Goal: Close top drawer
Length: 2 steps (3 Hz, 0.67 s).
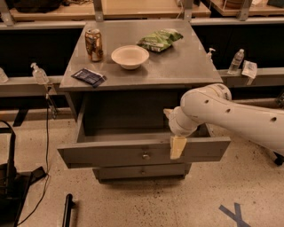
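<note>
You've got speckled pale floor [133,204] on all sides of the grey bench [177,66], with a blue tape X [234,214] off its front-right corner and a black cable [47,133] trailing down past the front-left corner. Behind the far edge: grey rails [17,86] over dark recesses, wooden tops [133,6] above them. Gripper [177,147] hangs just below the front edge, right of centre.

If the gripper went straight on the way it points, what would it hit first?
Likely the front panel of the top drawer: the gripper points down at its upper edge, right of the knob. Depth is unclear; it may hang just outside and reach the floor.
</note>
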Each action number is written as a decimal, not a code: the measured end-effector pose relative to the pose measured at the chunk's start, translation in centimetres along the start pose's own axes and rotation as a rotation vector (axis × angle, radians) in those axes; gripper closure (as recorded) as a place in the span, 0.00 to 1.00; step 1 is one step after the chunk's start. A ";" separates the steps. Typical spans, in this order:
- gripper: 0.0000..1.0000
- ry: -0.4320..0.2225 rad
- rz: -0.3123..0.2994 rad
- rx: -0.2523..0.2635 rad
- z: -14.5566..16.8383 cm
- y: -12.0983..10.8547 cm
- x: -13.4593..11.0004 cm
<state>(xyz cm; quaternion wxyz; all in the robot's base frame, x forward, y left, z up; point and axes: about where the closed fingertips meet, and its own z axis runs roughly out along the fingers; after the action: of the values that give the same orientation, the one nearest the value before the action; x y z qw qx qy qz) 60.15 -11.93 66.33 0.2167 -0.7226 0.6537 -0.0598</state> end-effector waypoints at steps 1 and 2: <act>0.00 0.002 -0.004 0.000 0.0 0.1 0.0; 0.00 0.027 -0.006 0.017 0.8 -0.3 0.6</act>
<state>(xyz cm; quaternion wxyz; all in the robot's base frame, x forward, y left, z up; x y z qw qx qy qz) 60.77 -12.29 65.65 0.2139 -0.7217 0.6540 -0.0757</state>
